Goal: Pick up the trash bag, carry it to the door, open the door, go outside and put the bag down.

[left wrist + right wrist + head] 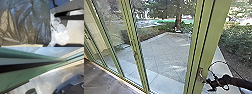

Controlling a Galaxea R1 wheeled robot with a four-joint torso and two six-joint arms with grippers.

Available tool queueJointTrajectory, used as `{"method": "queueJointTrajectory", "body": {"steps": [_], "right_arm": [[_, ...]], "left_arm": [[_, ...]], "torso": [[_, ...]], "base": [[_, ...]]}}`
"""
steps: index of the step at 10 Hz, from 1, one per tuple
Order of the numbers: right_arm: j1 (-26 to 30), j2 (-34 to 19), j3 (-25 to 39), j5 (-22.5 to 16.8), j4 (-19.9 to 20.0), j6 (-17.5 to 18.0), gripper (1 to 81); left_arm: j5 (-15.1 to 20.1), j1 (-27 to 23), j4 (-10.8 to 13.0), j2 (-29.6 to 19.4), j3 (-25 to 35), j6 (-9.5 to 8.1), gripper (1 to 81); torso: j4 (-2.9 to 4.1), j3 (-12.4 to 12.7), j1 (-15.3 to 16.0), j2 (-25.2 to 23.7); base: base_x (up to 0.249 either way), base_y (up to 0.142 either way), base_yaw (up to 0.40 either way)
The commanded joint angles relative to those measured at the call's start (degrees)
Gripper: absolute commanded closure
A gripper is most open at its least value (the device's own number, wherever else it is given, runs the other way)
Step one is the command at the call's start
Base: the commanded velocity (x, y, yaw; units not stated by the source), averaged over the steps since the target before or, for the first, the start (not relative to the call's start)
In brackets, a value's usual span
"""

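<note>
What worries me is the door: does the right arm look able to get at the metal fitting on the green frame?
Probably yes: the right end effector is close to the metal fitting, with nothing visible between them.

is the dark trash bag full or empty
Looks at least partly full: the dark trash bag bulges broadly, its plastic creased rather than lying flat. How full it is, or with what, I cannot tell.

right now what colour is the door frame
Green, a yellowish green, showing best in the head view: the door frame.

Glossy, wrinkled plastic trash bag
</note>
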Motion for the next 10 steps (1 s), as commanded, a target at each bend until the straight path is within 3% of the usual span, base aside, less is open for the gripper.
{"method": "queueJointTrajectory", "body": {"steps": [1, 7, 10], "right_arm": [[-0.1, 2.1, -1.8, -0.6, -9.4, 3.6, 1.0], [3.3, 1.9, -0.3, 1.8, -9.5, 3.5, 1.0], [3.6, 1.8, 0.8, 4.8, -9.5, 3.2, 1.0]], "left_arm": [[4.0, -0.9, -0.4, -0.2, 0.1, 0.15, 81.1], [4.2, 0.1, -0.3, -0.6, 0.1, 0.32, 81.1], [4.2, 0.3, -0.2, -0.6, 0.1, 0.32, 81.1]], "torso": [[0.0, 0.0, 0.0, 0.0], [-0.02, -0.1, 0.0, 0.0], [-0.02, -0.1, -0.1, 0.0]], "base": [[0.0, 0.0, 0.0], [0.0, 0.0, 0.0], [0.083, 0.0, 0.0]]}}
